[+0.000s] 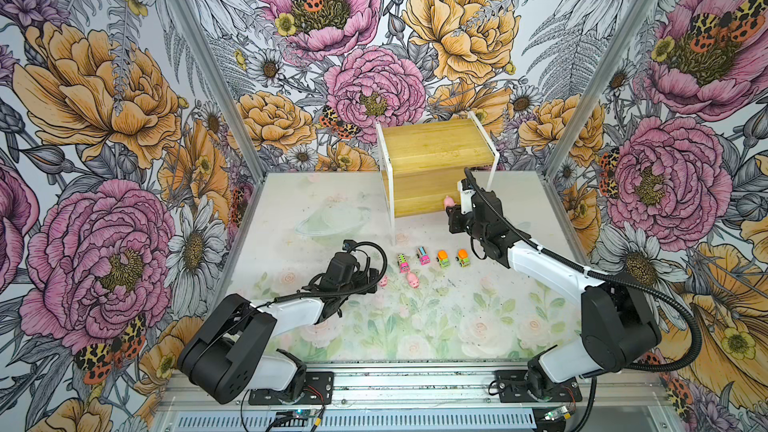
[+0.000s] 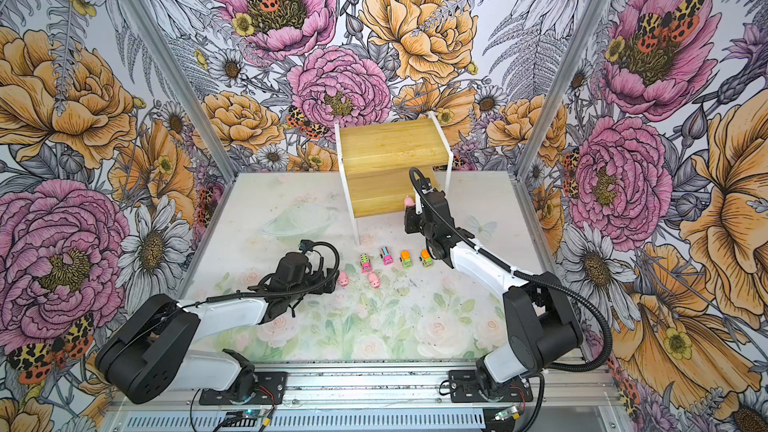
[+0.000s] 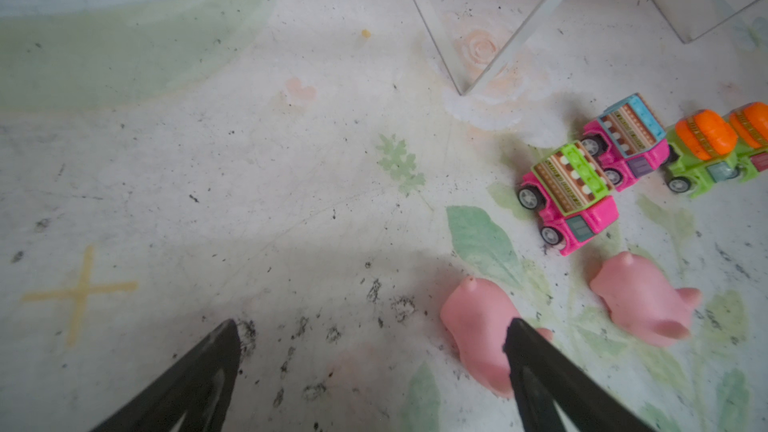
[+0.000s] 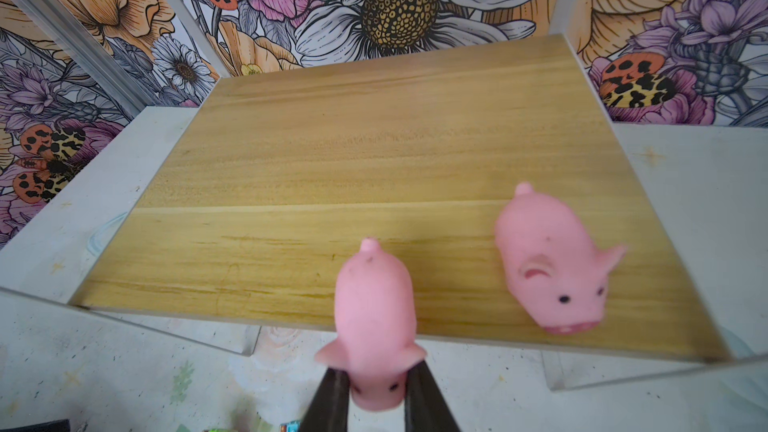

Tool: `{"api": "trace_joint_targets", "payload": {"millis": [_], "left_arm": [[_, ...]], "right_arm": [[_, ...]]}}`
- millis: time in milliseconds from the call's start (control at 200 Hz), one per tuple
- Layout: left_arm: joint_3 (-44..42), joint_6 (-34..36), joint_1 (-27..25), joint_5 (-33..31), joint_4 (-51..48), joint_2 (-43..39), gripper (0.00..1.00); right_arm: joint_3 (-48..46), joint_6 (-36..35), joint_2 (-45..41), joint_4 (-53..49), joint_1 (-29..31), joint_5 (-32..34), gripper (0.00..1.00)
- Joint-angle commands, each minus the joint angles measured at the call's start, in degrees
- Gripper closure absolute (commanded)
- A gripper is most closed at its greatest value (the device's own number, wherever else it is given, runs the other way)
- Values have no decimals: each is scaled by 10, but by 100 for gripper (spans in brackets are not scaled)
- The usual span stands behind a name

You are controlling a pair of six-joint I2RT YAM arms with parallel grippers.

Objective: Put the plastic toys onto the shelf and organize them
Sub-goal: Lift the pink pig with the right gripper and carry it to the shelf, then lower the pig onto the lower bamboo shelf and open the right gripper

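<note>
Left gripper (image 3: 374, 328): low over the table (image 1: 457, 326), left of centre, its fingers spread wide with nothing between them. One finger (image 3: 540, 367) overlaps the first pig (image 3: 478, 326); whether they touch cannot be told.

The second pig (image 3: 640, 305) lies on the table just beside the first, towards the centre.

Four trucks stand in a short row on the table in front of the shelf's front edge, apart from it. In order they are the green-roofed pink truck (image 1: 402, 263), the blue-roofed pink truck (image 1: 423, 255), the first green truck (image 1: 443, 259) and the second green truck (image 1: 463, 257), both with orange tops.

The shelf (image 1: 432, 147) stands at the table's back edge, right of centre. Its upper board is bare.

Right gripper (image 4: 374, 384): at the front edge of the lower board (image 4: 291, 263), near its middle. Its fingers pinch the held pig (image 4: 374, 305) by the head, tail towards the back. The pig's body lies over the board's edge; whether it rests on the wood cannot be told.

The shelved pig (image 4: 548, 263) lies on the lower board just beside the held one, snout to the front. The arm hides it in both top views.

Progress, as judged: early. One pig is placed and one is being delivered. Two pigs and four trucks are left on the table.
</note>
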Motion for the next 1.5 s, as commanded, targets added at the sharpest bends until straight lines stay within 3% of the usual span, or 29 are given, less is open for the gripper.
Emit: {"api": "trace_joint_targets", "payload": {"millis": [0, 1141, 1246, 1366, 1496], "left_arm": [[9, 8, -4, -10, 2, -2, 1], [8, 7, -4, -13, 2, -2, 1], [8, 7, -4, -13, 2, -2, 1], [8, 7, -4, -13, 2, -2, 1], [9, 7, -4, -13, 2, -2, 1]], "right_arm": [[25, 5, 8, 21, -6, 4, 76], [46, 4, 55, 33, -19, 1, 74], [46, 4, 55, 33, -19, 2, 71], [42, 5, 49, 35, -19, 8, 61], [36, 3, 39, 35, -20, 7, 60]]}}
